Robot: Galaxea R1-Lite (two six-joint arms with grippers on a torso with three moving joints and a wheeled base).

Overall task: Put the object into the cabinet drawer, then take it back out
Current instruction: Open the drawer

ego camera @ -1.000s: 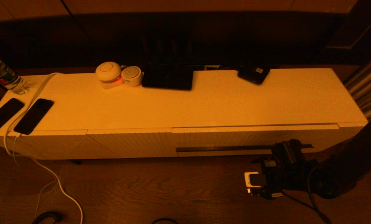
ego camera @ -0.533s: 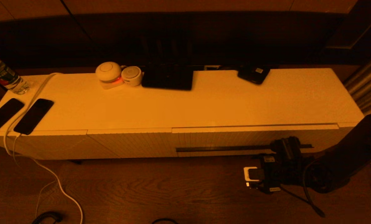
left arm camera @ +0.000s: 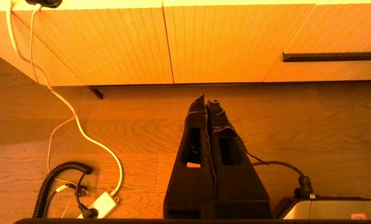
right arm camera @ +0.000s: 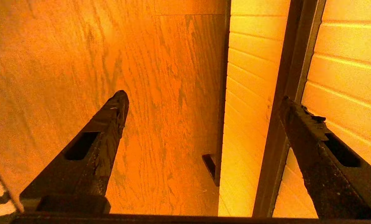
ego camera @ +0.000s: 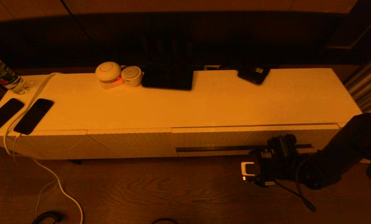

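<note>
Right gripper (ego camera: 282, 144) sat low against the front of the cabinet drawer (ego camera: 235, 138), at the right-hand end of its long dark slot handle (ego camera: 222, 148). In the right wrist view its two fingers (right arm camera: 110, 115) were spread wide apart with nothing between them; one finger hung over the wooden floor (ego camera: 157, 189) and the other lay at the handle slot (right arm camera: 289, 87), though whether it had hooked into the slot could not be told. Left gripper (left arm camera: 207, 104) hung parked above the floor in front of the cabinet, its fingers pressed together and empty.

By the look of things the task had barely started. The drawer front stood flush with the plain ribbed panels (ego camera: 129, 143) beside it, so the drawer was closed and its inside was hidden. Neither gripper carried anything, and which object was meant for the drawer could not be told. Two phones (ego camera: 32, 115), a water bottle (ego camera: 3, 76), two round white gadgets (ego camera: 109, 73), a dark flat device (ego camera: 168, 79) and a small dark box (ego camera: 254, 74) all lay on the cabinet top (ego camera: 235, 102), well apart from the right gripper.

Still to do, as I judged it: catch the handle, pull the drawer open, put an object in, then lift it back out.
</note>
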